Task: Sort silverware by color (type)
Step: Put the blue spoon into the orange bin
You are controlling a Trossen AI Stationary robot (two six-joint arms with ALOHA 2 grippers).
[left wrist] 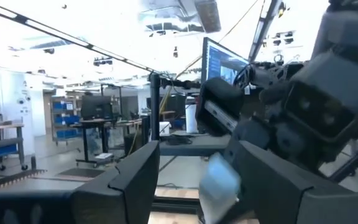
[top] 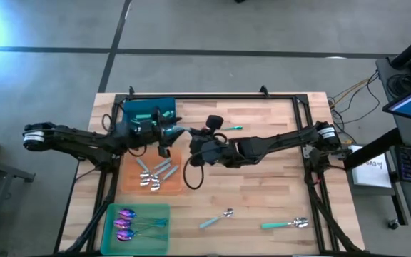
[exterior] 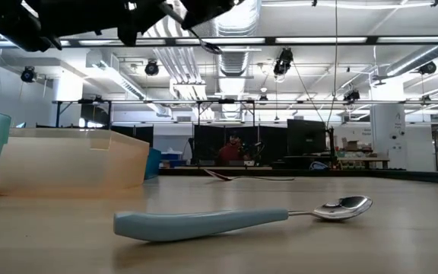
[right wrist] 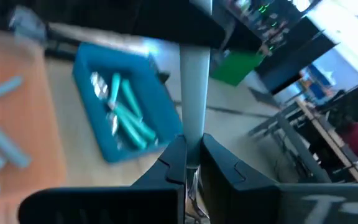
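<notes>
Overhead camera looks straight down on the whole table. Low one sits at tabletop height, close on a pale-blue spoon, facing the room. Wrist cameras peer past their own fingers; the right shares the blue tray with overhead.

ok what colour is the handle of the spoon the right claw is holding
Pale blue-grey handle, pinched in the right claw; it shows best in the right wrist view.

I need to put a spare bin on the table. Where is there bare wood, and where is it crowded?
Bare wood: the right half, between the right arm and the two loose spoons along the near edge. Crowded: the left side, with blue tray, orange mat, green tray and both pincers.
</notes>
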